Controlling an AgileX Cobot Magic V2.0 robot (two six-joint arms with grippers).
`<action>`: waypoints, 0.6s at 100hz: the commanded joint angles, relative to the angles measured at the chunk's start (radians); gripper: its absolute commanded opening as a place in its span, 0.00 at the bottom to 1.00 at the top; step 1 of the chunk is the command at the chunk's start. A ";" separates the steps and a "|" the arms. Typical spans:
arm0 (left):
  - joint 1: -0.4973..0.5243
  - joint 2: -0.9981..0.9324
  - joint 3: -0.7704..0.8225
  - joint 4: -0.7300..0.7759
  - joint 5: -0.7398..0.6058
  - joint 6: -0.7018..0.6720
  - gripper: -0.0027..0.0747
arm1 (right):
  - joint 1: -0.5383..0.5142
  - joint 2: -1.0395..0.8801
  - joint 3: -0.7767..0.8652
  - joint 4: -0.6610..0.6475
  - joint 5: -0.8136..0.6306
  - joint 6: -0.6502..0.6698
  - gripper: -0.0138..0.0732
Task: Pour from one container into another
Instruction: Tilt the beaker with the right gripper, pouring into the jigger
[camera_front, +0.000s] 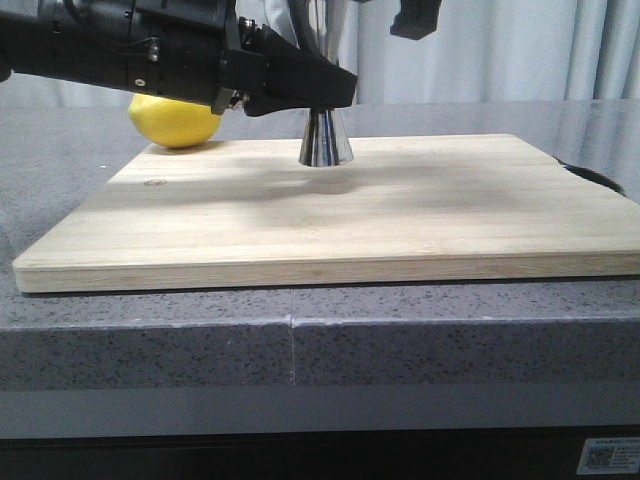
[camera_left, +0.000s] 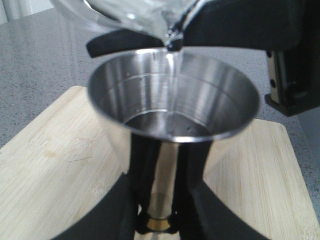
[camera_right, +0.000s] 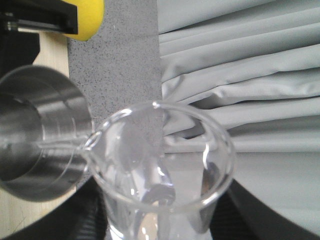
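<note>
Above the wooden cutting board is held the steel jigger. My left gripper is shut on its narrow gold waist, with the fingers on either side of the stem. Its open upper cup faces the left wrist camera and holds some clear liquid. Tilted above that cup is the glass beaker, with my right gripper shut on it. From the beaker's lip a thin clear stream runs into the jigger. The front view shows only a part of the right gripper.
A yellow lemon lies behind the board's far left corner, close under the left arm. The board rests on a grey speckled counter. A dark object shows at the board's far right edge. Grey curtains hang behind.
</note>
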 joint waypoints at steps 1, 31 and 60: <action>-0.008 -0.045 -0.029 -0.072 0.063 -0.002 0.04 | 0.001 -0.038 -0.028 -0.031 -0.024 -0.003 0.46; -0.008 -0.045 -0.029 -0.072 0.063 -0.002 0.04 | 0.001 -0.038 -0.028 -0.037 -0.024 -0.003 0.46; -0.008 -0.045 -0.029 -0.072 0.063 -0.002 0.04 | 0.001 -0.038 -0.028 -0.039 -0.024 -0.003 0.46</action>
